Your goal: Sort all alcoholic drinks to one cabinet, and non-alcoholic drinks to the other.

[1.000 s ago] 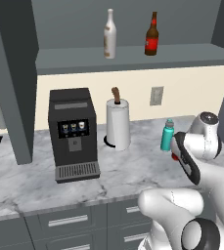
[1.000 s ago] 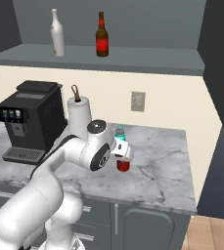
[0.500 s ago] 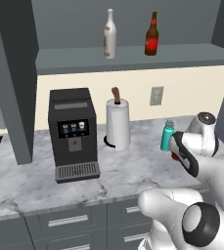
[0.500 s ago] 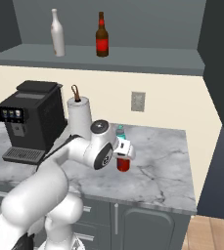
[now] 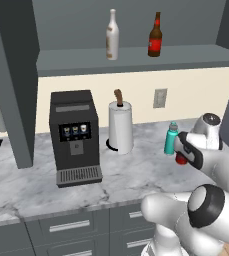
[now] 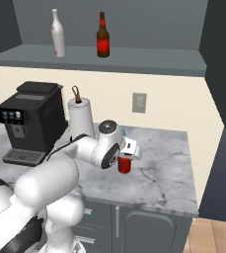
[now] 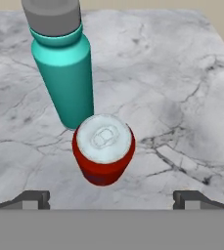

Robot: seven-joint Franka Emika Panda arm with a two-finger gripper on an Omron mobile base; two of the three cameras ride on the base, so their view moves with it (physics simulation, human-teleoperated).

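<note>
On the marble counter a red soda can [image 7: 103,146] with a silver top stands just in front of a teal bottle [image 7: 64,78] with a grey cap. My gripper [image 7: 111,200] hovers over the can, open, with one fingertip on each side and nothing between them. From the base, the gripper [image 6: 128,150] sits right above the can [image 6: 125,166], and the teal bottle [image 5: 171,140] stands beside the hand. A cream-white bottle [image 5: 112,35] and a dark brown bottle [image 5: 155,37] with a red label stand upright on the shelf floor of an overhead cabinet [image 5: 136,57].
A black coffee machine [image 5: 75,135] and a white paper-towel roll [image 5: 121,127] stand on the counter left of the drinks. Grey drawers [image 5: 71,227] run below. The counter's right end [image 6: 192,197] lies close to the can.
The hand has shifted slightly in over the can while the elbow swung in the foreground. The jaws stayed open and the drinks have not moved.
</note>
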